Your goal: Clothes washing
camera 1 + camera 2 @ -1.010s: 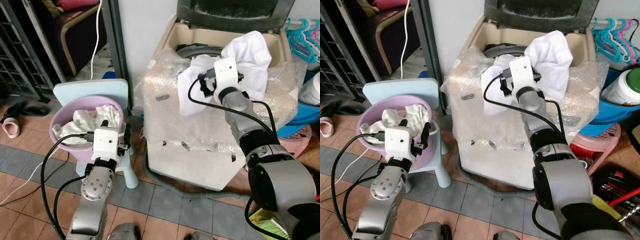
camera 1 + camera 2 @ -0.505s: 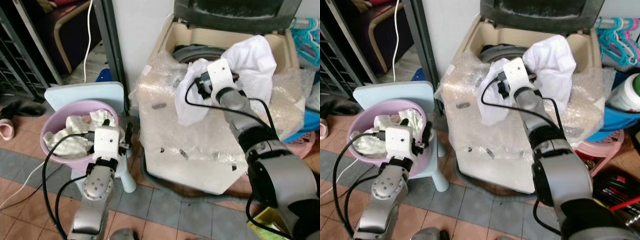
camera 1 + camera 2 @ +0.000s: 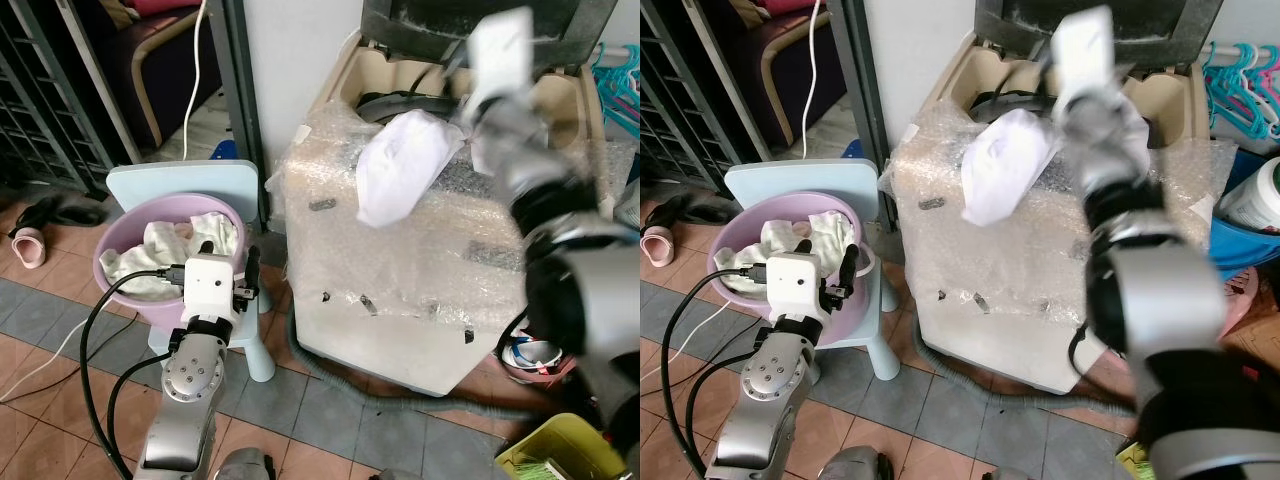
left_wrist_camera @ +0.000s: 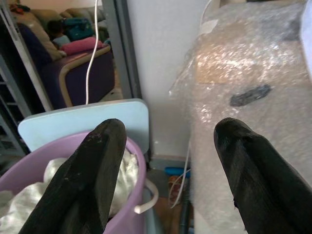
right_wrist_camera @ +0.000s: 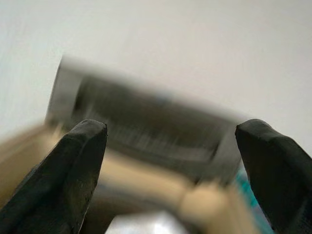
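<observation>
White garment (image 3: 405,160) draped over the front rim of the bubble-wrapped washing machine (image 3: 400,260), partly over its opening. Right claw (image 5: 168,161), fingers spread and holding nothing, raised and blurred above the machine. Left claw (image 4: 168,161), fingers spread, beside the pink basin (image 3: 120,235) of white laundry on a blue stool (image 3: 190,180).

Right arm (image 3: 520,130) motion-blurred; washer lid (image 5: 146,126) smeared in right wrist view; drum interior mostly hidden.
</observation>
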